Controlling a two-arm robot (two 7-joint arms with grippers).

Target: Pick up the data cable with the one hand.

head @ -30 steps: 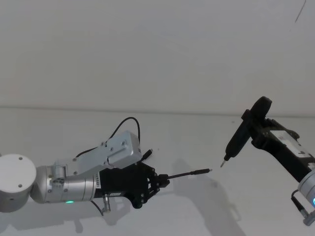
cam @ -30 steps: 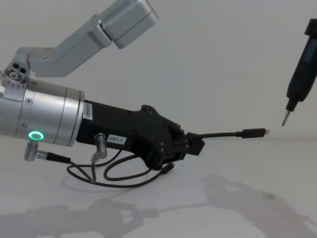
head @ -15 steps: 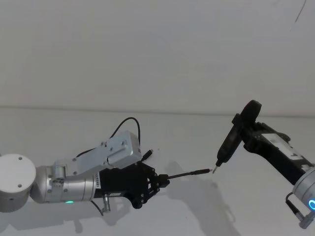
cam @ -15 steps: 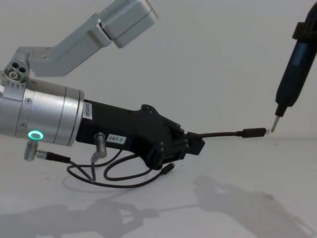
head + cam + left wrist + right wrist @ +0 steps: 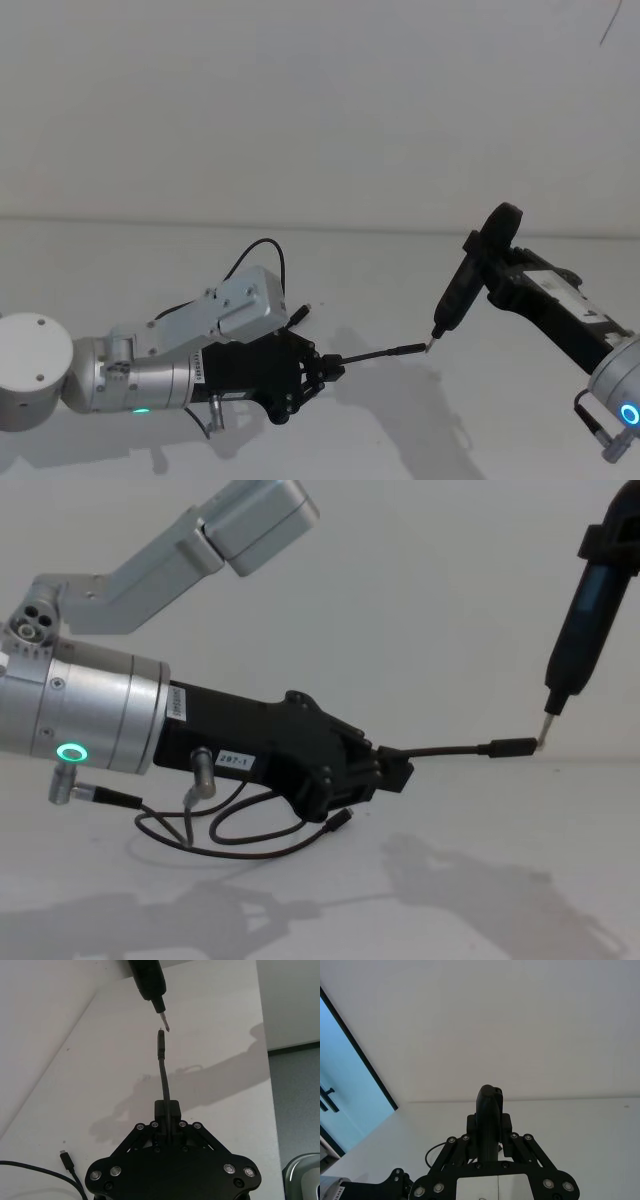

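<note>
I see left gripper (image 5: pixel 325 368) clamped on cable (image 5: pixel 385 352), lower centre | right gripper (image 5: pixel 497 278) grips tool (image 5: pixel 457 290), tip just beside cable's end, centre right

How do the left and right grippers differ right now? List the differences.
The left gripper clamps the data cable, its plug held out nearly level; the right gripper clamps a slim black tool, tip pointing down. The left sits low over the table; the right is higher. The left arm shows a green ring light, the right arm a blue ring light. Both are shut and share the same black linkage build.
</note>
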